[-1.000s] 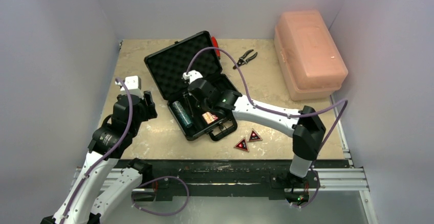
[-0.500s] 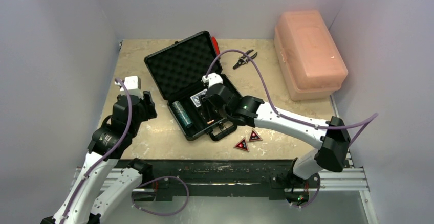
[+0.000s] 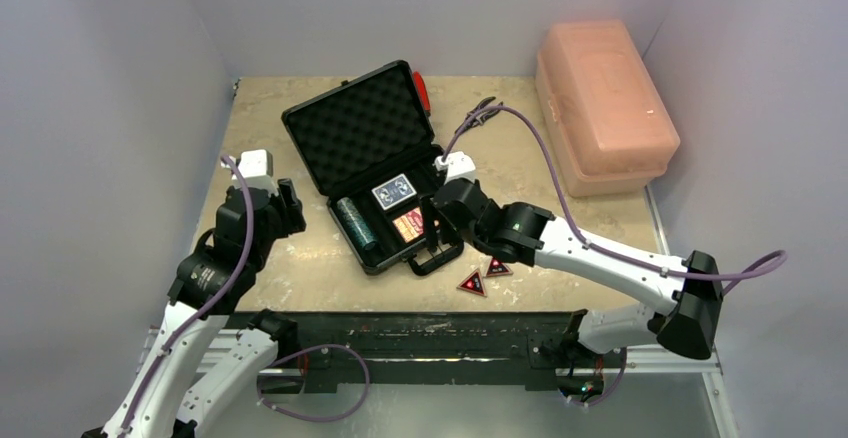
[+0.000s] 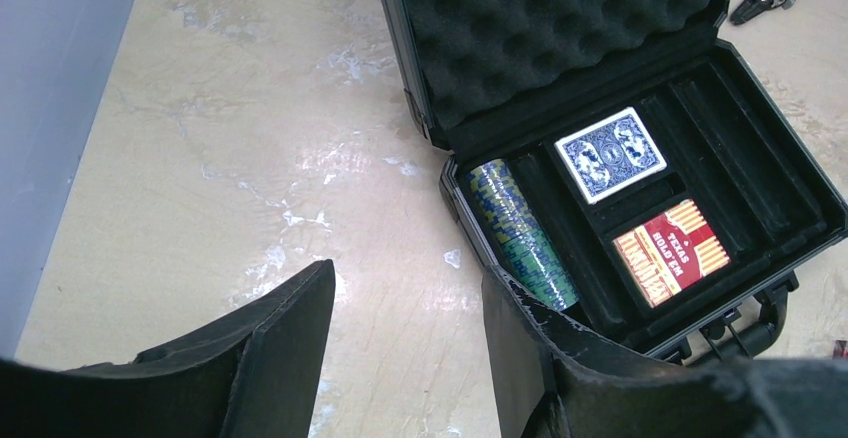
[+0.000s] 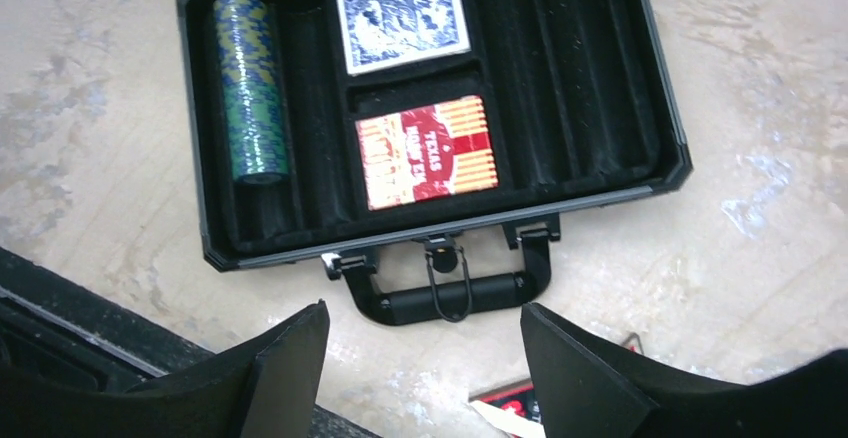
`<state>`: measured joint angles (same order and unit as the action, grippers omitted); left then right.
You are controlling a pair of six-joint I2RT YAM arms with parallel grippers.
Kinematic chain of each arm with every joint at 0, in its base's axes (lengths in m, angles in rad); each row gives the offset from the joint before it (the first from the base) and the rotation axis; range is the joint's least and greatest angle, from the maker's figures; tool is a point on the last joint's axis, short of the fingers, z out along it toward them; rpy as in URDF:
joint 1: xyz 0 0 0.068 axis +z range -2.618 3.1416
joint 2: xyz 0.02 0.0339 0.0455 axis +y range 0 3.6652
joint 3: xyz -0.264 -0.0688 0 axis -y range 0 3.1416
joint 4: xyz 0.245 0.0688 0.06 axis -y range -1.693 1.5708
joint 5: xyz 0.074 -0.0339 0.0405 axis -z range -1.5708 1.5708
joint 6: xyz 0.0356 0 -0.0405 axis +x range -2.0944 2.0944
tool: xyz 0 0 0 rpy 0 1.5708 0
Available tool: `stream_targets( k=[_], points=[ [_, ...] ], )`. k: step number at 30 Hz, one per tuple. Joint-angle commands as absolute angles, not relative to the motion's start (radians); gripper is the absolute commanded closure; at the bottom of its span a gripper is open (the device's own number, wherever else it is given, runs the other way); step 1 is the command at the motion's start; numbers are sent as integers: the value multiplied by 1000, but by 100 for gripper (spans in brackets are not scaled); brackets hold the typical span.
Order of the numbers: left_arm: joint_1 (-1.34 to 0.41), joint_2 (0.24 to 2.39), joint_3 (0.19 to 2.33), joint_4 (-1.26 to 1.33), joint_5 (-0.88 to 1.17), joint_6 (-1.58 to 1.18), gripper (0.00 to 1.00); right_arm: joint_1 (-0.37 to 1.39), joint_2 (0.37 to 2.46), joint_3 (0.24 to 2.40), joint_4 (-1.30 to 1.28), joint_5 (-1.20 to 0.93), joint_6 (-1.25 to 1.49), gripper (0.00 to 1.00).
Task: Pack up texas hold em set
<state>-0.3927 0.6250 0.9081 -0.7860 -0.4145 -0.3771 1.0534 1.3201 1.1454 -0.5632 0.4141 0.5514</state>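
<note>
Left end effector point(image 4: 405, 293) and right end effector point(image 5: 422, 358) are held apart, empty. 2 red-black triangles point(image 3: 471, 282) are seen on the counter point(image 3: 260, 118) beside the open briefcase point(image 3: 355, 128). They're probably thin, light and slick, so best pinched at the edges.

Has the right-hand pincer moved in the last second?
Yes. The right pincer drew back out of the black case, toward its handle and the near table edge.

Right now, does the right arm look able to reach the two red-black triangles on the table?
Probably yes. The right gripper hangs open and empty near the case handle, and the triangles lie uncovered on the table just beside it, nothing between.
</note>
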Motion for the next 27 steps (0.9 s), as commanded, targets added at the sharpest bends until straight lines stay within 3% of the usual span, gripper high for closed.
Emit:
stream_targets(
  k=[1, 13, 27],
  points=[
    [-383, 619, 925, -750, -388, -357, 44, 1051, 1260, 1107, -607, 504, 614, 23],
    [-383, 643, 934, -768, -416, -363, 44, 1018, 1178, 1002, -702, 585, 744, 1],
    [-383, 640, 937, -779, -431, -369, 44, 882, 1161, 854, -733, 486, 854, 1]
  ],
)
